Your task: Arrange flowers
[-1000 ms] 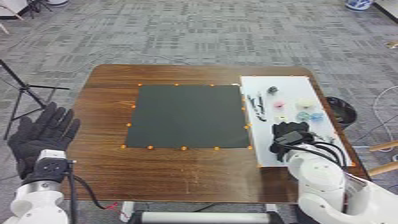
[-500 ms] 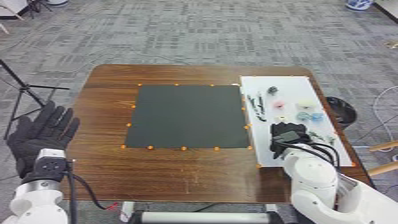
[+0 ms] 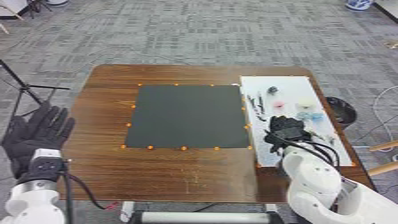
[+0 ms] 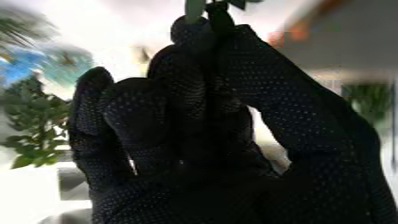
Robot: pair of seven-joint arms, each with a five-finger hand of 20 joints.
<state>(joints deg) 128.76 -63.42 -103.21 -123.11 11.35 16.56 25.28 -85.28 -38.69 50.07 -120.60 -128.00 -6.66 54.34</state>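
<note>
One leafy sprig (image 4: 194, 9) is getting pinched by right hand (image 3: 288, 132), blue flowers (image 3: 309, 116) sitting near; open left hand (image 3: 37, 137) is hanging by left table edge (image 3: 87, 105).

The right hand (image 3: 286, 131) is over the white sheet (image 3: 286, 84), the left hand (image 3: 37, 134) open beside the brown table (image 3: 99, 137).

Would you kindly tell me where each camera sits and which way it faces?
Head view: on the robot's head, facing forward and down at the table; left hand, right hand and white arms show.
Right wrist view: on the right arm's wrist, looking along the right hand, which shows large, toward a blue flower.
Shared: right hand, blue flower.
</note>
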